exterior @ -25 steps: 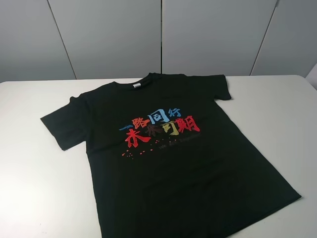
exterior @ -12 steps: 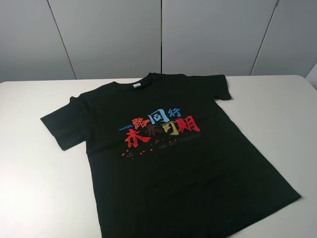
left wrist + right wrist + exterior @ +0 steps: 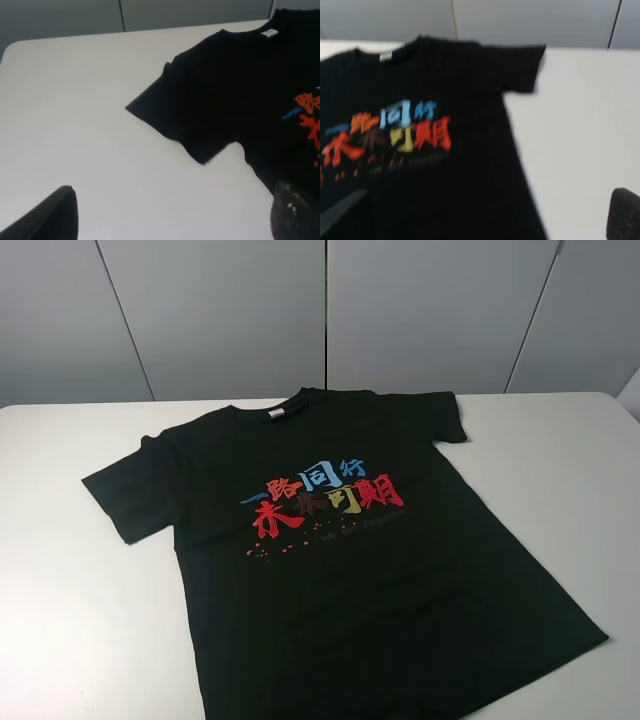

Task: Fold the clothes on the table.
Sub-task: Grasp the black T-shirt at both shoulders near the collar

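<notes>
Currently a black T-shirt [image 3: 340, 590] lies spread flat and front up on the white bench [image 3: 60, 620]. Its collar points toward the far edge, by the grey wall panels [image 3: 220, 310]. Its hem reaches the near edge, where the high view cuts it off. The shirt sits slightly turned, with the body running toward the near right. Both short sleeves are laid out to the sides: one sleeve [image 3: 125, 490] on the left of the high view, the other sleeve [image 3: 450, 415] near the far right of the shirt. A small white label [image 3: 274, 413] shows inside the collar. Across the chest runs a print [image 3: 320, 502] of blue, red and yellow characters, with small red specks just below it.

In the left wrist view the left arm's jaws stand wide apart and released, grasping nothing. One dark fingertip [image 3: 50, 215] is over bare bench, and the other is at the edge of the shirt near the sleeve.

The right wrist view is blurred. It shows the right arm's jaws also spread wide and released, with nothing held. One dark fingertip [image 3: 625, 215] is over bare bench beside the shirt, and the other is over the black cloth below the print.
</notes>
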### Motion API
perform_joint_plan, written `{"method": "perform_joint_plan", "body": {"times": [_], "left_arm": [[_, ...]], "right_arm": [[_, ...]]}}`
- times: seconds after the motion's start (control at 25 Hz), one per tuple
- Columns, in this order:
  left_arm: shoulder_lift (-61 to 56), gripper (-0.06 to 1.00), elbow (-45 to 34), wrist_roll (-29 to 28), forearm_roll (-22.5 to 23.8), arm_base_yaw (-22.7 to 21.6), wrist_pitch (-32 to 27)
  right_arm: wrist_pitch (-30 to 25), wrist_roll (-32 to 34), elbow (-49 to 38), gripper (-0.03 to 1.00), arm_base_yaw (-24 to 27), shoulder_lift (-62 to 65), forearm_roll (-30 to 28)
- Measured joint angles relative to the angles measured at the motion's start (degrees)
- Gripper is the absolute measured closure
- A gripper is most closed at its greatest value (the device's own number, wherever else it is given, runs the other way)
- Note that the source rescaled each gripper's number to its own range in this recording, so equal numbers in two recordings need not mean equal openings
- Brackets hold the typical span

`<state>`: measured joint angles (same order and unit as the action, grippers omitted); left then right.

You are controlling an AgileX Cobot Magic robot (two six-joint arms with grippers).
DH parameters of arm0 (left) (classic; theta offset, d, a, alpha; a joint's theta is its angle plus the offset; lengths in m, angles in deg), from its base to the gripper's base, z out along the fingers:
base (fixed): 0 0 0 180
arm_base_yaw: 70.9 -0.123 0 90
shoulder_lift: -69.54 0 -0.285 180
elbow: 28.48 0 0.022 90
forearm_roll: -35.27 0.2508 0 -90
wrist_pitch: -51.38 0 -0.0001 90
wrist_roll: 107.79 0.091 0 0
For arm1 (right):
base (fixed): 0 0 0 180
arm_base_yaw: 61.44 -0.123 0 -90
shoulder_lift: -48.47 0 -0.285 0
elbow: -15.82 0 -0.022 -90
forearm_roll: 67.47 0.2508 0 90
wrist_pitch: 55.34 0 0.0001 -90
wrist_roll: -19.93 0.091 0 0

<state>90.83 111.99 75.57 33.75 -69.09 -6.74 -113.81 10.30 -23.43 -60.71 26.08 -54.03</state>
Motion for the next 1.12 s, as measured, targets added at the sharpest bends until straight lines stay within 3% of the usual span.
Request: {"method": "perform_joint_plan", "body": {"times": [0.16, 0.36, 0.56, 0.72, 0.96, 1.12], "left_arm": [[15.3, -0.05, 9.6, 4.0, -0.9, 0.0, -0.1], [33.5, -0.05, 19.9, 12.0, -5.0, 0.0, -2.4], [48.7, -0.05, 24.7, 21.0, -11.3, 0.0, -3.0], [58.7, -0.05, 24.9, 28.8, -13.6, 1.8, -3.3], [70.6, -0.05, 24.9, 32.2, -12.5, 11.8, 2.7], [78.9, -0.05, 24.9, 32.5, -10.6, 18.3, 7.2]], "right_arm": [[2.2, -6.4, 6.6, -0.03, 0.0, -13.9, 2.2], [1.1, -23.8, 15.8, -0.03, 0.0, -31.4, 9.7], [-2.4, -40.7, 24.9, -0.03, -0.4, -48.6, 15.5], [-3.0, -51.4, 29.9, -0.03, -4.8, -60.2, 15.7], [-1.8, -52.7, 34.5, -0.03, -11.9, -74.1, 10.6], [-1.4, -53.5, 36.0, -0.03, -13.4, -81.2, 9.6]]}}
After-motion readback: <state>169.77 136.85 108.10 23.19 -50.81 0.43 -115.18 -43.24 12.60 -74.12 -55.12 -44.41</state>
